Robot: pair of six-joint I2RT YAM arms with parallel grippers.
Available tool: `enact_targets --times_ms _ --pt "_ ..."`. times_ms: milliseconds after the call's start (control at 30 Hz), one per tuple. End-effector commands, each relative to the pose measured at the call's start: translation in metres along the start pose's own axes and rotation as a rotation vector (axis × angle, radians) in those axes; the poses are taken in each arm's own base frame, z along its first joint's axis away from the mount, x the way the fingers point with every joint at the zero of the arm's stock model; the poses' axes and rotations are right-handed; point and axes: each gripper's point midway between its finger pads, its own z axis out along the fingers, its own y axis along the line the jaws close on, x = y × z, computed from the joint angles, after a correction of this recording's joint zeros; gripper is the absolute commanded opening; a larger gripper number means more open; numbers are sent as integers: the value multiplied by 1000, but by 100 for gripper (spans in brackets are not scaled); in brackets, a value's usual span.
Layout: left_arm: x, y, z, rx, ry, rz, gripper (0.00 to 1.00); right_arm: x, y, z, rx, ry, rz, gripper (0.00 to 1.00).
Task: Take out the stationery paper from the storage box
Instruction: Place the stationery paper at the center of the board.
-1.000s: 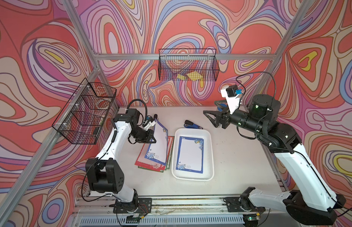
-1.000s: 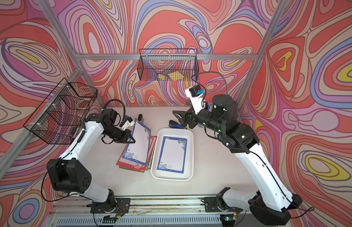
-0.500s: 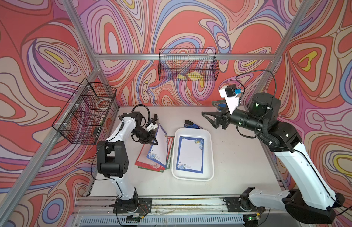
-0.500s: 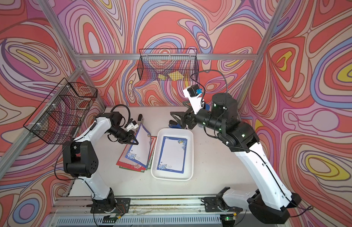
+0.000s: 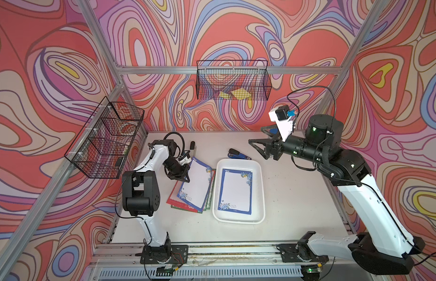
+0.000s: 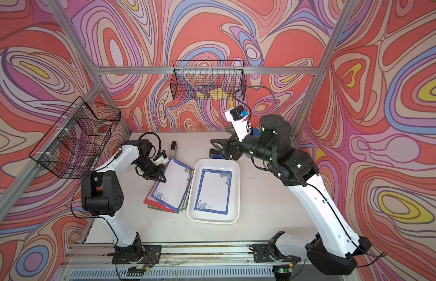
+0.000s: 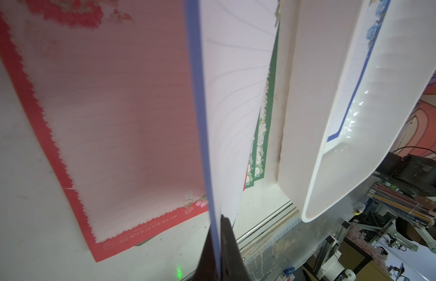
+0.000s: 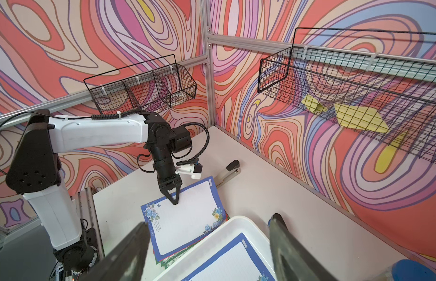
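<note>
One blue-bordered stationery sheet (image 5: 235,191) lies in the shallow white plastic storage box (image 5: 258,194). Just beside it, the left gripper (image 5: 187,179), jaws pinching a second blue-bordered sheet (image 5: 195,185), has lowered it flatter onto the red-and-green sheet pile (image 5: 172,197). Farther back the right gripper (image 5: 255,134) still hovers, jaws spread wide.
</note>
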Motion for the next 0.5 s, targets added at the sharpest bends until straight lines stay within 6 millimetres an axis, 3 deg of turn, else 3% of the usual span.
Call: enact_targets --times_ms 0,467 --pt "3 17 5 -60 49 -28 0 4 -2 2 1 16 0 80" --pt "-2 40 18 -143 83 -69 6 11 -1 4 -7 36 2 80"
